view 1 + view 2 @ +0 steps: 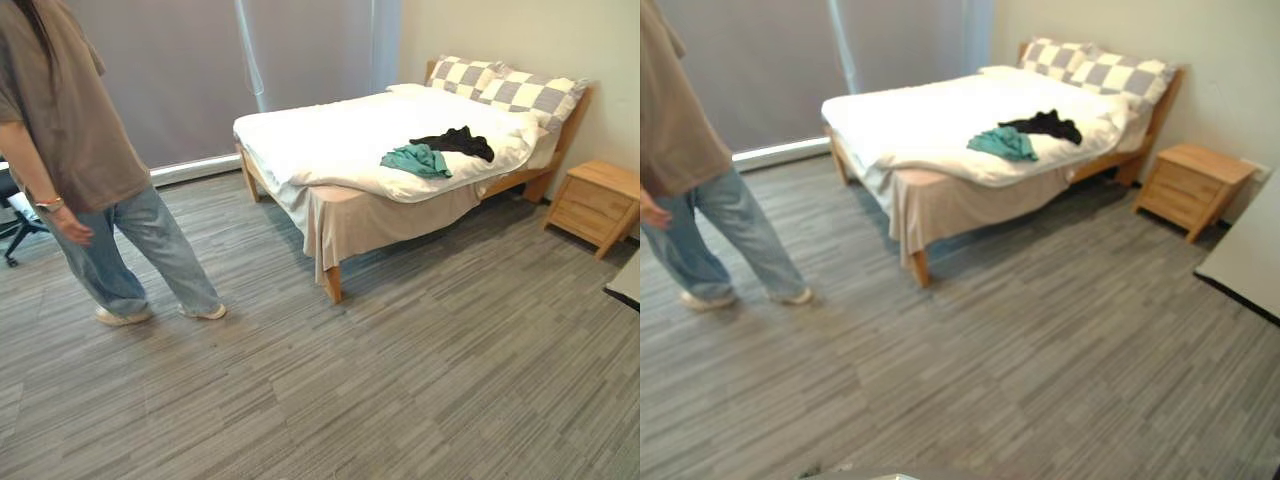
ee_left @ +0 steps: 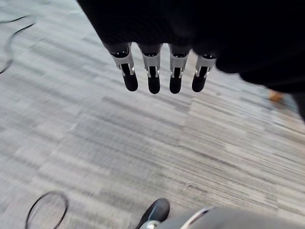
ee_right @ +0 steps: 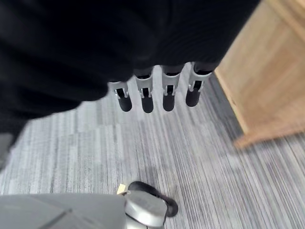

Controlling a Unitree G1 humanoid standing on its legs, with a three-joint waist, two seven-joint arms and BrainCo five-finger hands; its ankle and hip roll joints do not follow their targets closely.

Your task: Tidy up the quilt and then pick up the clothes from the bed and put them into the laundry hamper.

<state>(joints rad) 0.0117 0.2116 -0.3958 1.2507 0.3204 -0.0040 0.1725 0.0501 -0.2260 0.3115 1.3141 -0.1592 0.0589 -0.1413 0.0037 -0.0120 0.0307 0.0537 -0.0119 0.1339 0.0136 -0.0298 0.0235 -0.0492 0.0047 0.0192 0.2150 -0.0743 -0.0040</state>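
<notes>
Across the room stands a wooden bed (image 1: 333, 283) under a white quilt (image 1: 330, 135) that lies rumpled and hangs over the near side. A teal garment (image 1: 417, 159) and a black garment (image 1: 456, 142) lie side by side on the quilt, towards the pillows. Both hands hang far from the bed, above the grey floor. My left hand (image 2: 153, 71) is open with straight fingers and holds nothing. My right hand (image 3: 167, 93) is open and bare too, with a light wooden piece of furniture (image 3: 267, 71) beside it.
A person (image 1: 70, 130) in a grey shirt and jeans stands on the floor to the bed's left. Checkered pillows (image 1: 505, 85) lean on the headboard. A wooden nightstand (image 1: 595, 205) stands right of the bed. A pale table edge (image 1: 1250, 260) juts in at right.
</notes>
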